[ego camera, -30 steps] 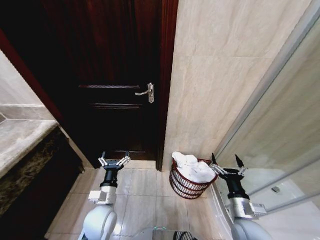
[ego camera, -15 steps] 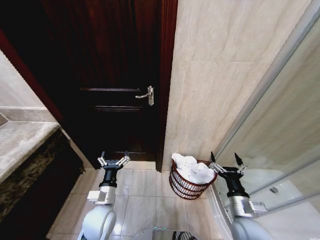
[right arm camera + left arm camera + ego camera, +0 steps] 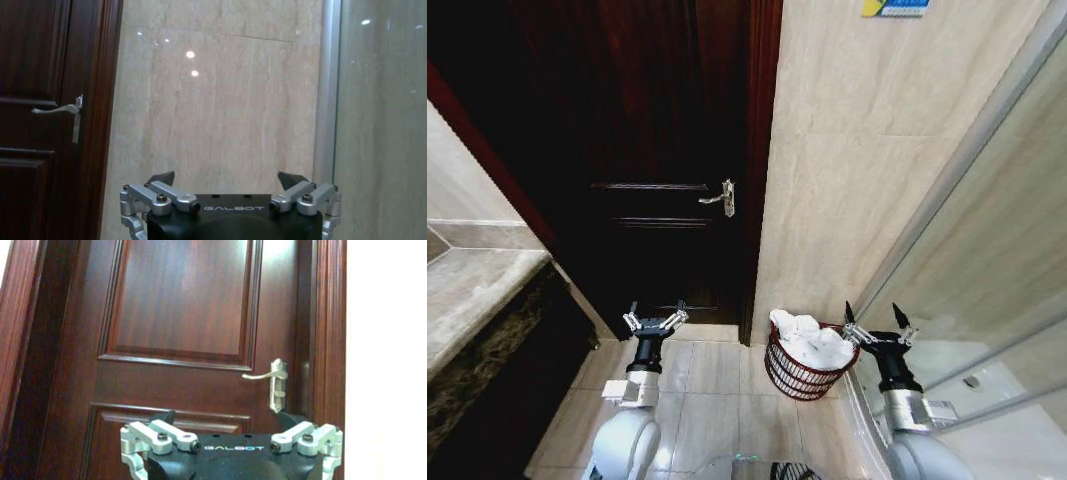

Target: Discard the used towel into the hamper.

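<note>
My right pincer (image 3: 874,325) hangs apart and empty beside the hamper (image 3: 805,368), towel (image 3: 807,340) inside; I judge only withdrawal remains.

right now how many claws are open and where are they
2. The left claw is open, held above the floor tiles in front of the dark door. The right claw is open beside the hamper, on the glass-panel side.

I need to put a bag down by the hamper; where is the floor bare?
Bare tile lies between the left gripper and the hamper, below the door. It is crowded where the right gripper hangs beside the towel-filled hamper, against the glass panel.
</note>
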Motion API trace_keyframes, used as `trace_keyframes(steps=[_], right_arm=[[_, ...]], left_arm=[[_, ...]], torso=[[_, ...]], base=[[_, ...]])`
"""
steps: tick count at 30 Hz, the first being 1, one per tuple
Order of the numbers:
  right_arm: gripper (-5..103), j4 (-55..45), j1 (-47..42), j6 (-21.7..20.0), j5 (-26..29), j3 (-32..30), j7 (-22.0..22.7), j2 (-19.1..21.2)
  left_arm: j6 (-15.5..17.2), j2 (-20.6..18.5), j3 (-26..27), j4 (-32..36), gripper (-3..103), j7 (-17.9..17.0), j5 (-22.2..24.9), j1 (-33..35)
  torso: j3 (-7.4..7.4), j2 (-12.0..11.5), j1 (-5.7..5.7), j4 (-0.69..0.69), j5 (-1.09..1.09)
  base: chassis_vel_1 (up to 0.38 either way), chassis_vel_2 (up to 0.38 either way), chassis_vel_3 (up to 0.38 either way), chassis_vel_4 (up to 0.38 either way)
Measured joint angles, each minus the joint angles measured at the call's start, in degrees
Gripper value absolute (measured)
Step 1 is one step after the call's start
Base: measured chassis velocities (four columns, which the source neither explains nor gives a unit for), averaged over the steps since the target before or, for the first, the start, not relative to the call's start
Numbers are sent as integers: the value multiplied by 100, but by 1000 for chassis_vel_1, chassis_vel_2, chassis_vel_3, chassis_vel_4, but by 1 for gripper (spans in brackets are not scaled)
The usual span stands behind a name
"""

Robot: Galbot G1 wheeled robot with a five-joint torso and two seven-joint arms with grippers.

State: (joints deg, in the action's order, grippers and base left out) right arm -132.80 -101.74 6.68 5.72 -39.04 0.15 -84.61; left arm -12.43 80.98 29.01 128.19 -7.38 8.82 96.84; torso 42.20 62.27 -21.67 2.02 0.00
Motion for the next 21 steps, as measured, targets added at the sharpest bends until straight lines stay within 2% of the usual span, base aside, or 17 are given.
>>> trace_keyframes(steps=[21], right_arm=[[100, -23, 29, -65, -20, 42, 13, 7]], left_arm=[[24, -18, 83, 18, 100, 34, 28, 2]], torso=[[325, 599, -274, 0, 0]], base=[[0, 0, 0, 0]])
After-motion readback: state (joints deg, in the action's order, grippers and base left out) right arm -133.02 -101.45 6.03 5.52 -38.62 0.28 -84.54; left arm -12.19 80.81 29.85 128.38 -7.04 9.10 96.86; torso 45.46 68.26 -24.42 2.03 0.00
